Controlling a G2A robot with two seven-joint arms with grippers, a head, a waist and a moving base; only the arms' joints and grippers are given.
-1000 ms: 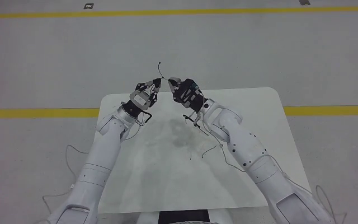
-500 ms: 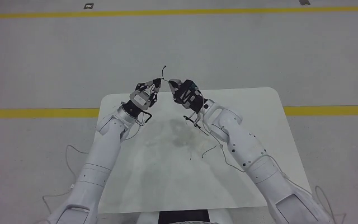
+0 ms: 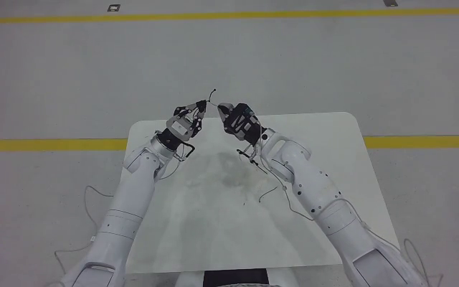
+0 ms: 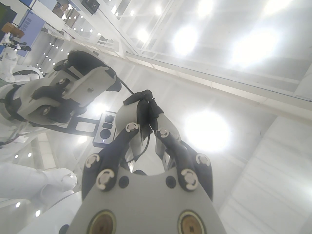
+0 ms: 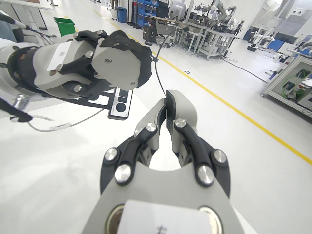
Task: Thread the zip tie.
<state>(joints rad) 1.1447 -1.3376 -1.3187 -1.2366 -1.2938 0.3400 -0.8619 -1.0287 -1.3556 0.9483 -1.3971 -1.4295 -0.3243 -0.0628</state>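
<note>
Near the far edge of the white rectangular table [image 3: 323, 143], the right gripper [image 5: 166, 99] pinches one end of the thin black plastic zip tie [image 5: 159, 80]; the left gripper [image 4: 145, 97] (black-padded fingers) is clamped on it farther along

Left gripper [image 3: 203, 107] and right gripper [image 3: 221, 109] stand tip to tip above the table's [image 3: 337, 158] far edge. The zip tie [image 5: 159, 81] crosses the narrow gap between them. Loose ties [image 3: 269, 191] lie beside the right forearm. Passage lies between the forearms and along the table's right side.
</note>
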